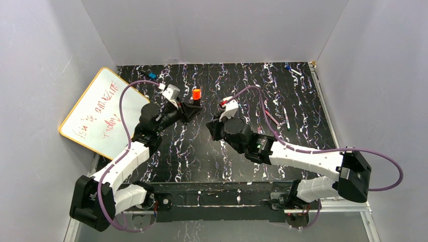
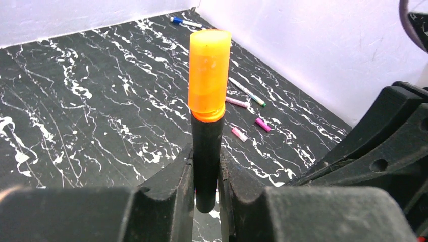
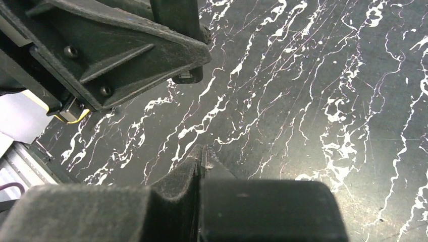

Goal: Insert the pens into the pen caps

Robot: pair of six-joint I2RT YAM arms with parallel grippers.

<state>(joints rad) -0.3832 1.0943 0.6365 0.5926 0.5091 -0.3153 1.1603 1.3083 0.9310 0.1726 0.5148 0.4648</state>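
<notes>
The orange cap (image 2: 209, 70) hides the tip of the black pen (image 2: 207, 146). The left gripper (image 2: 207, 187) holding it is blurred, and the picture's lower edge cuts off its fingers. Far beyond it, the pink pieces (image 2: 262, 124) are too small to tell pen from cap. Ahead of the right gripper (image 3: 202, 160), the top edge cuts off that pen's upper part. Left of the left gripper, the whiteboard (image 1: 101, 113) has writing too small to read.

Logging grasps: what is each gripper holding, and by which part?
Left gripper: black pen, by its barrel near the end opposite the orange cap. Right gripper: shut, holding nothing.
</notes>
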